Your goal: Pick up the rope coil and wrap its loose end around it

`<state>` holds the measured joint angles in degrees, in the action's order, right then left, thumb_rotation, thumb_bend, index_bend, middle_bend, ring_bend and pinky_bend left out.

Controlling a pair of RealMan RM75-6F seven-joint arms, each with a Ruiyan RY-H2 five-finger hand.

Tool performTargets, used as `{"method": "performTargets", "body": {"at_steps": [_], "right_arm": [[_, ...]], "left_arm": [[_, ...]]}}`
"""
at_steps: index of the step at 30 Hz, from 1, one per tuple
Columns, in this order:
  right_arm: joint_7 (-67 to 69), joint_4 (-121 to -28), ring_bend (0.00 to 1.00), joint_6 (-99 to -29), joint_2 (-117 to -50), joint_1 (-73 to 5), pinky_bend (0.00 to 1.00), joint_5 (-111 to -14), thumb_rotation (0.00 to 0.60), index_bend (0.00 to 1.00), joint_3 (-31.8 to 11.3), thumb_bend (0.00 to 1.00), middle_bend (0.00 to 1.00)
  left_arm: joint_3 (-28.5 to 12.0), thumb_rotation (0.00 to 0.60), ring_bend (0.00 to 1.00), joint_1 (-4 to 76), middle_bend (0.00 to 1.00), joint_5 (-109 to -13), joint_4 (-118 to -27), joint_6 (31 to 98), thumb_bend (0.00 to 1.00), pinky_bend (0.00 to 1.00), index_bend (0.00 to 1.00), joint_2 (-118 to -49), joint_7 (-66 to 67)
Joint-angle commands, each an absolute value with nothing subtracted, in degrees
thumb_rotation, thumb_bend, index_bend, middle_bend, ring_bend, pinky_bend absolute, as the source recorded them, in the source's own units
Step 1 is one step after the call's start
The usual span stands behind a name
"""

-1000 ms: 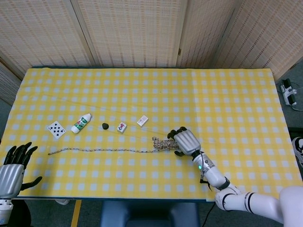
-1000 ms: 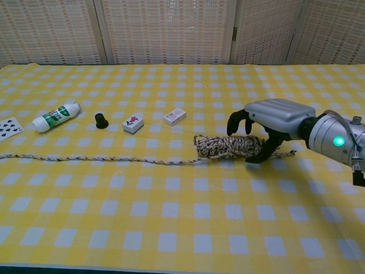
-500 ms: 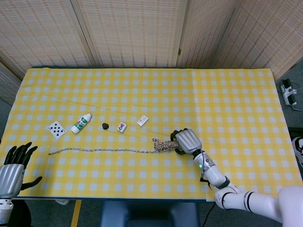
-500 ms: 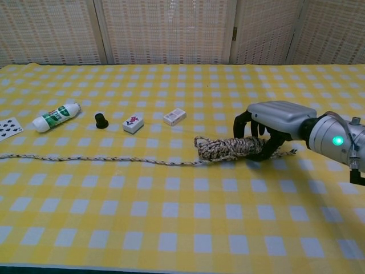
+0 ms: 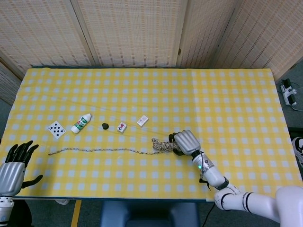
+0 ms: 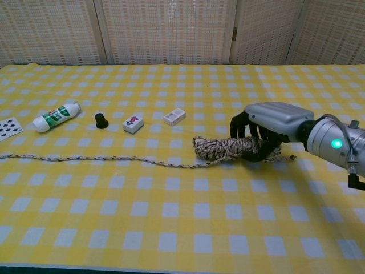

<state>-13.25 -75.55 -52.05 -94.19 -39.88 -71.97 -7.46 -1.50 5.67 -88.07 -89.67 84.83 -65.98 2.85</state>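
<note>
The rope coil (image 6: 222,148) (image 5: 162,144), a speckled brown and white bundle, lies on the yellow checked cloth, and my right hand (image 6: 268,128) (image 5: 185,142) grips its right end with fingers curled around it. The loose end (image 6: 85,159) (image 5: 94,150) trails left along the cloth as a long thin line. My left hand (image 5: 15,166) hangs open off the near left corner of the table, seen only in the head view, far from the rope.
Behind the rope lie a playing card (image 5: 56,128), a white bottle (image 6: 55,116) on its side, a small black cap (image 6: 101,120), a mahjong tile (image 6: 133,123) and a small white box (image 6: 174,116). The table's front edge (image 5: 142,198) runs close below.
My right hand has closed round the coil's right end. The left hand stayed put.
</note>
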Motion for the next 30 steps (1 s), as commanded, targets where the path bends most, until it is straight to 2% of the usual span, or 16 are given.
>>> {"method": "performTargets", "body": {"at_steps": [1,8,14,21,26,30], "right_arm": [[-10.2,-76.6,0.58,-53.7,-92.5,-39.3,0.54,-74.9,0.6,0.64,-7.0,0.72,0.53],[-6.2,-80.3,0.59,-57.6,-87.2,-38.5,0.55,-80.3,0.6,0.65,-6.6,0.76,0.54],[-6.1,-83.9,0.59,-60.9,-83.1,-37.4,0.56,-82.6,0.6,0.66,-6.8,0.76,0.55],[-6.7,-85.7,0.6,-61.9,-81.1,-36.5,0.56,-82.4,0.6,0.66,-6.9,0.76,0.55],[-6.7,-85.8,0.6,-61.9,-80.7,-36.4,0.56,-82.0,0.6,0.66,-7.1,0.76,0.55],[-6.7,-85.5,0.6,-61.8,-80.8,-36.3,0.56,-81.8,0.6,0.66,-7.1,0.76,0.55]], "left_arm": [[-1.8,0.6,0.1,6.7,0.1,-89.1,-90.2,84.4,0.15,0.0,0.16,-65.8,3.6],[-3.8,0.6,0.13,11.6,0.12,-92.3,-90.6,81.7,0.15,0.0,0.19,-66.3,2.2],[-6.4,0.6,0.22,16.7,0.23,-92.4,-87.0,78.7,0.21,0.06,0.32,-70.9,-0.9],[-6.8,0.6,0.25,21.1,0.27,-89.0,-83.3,71.5,0.25,0.08,0.45,-75.7,-0.6],[-7.0,0.6,0.25,22.6,0.27,-83.7,-80.1,66.5,0.27,0.08,0.48,-78.5,1.9],[-7.8,0.6,0.24,22.7,0.27,-79.8,-77.6,65.3,0.3,0.08,0.5,-81.0,2.7]]}}
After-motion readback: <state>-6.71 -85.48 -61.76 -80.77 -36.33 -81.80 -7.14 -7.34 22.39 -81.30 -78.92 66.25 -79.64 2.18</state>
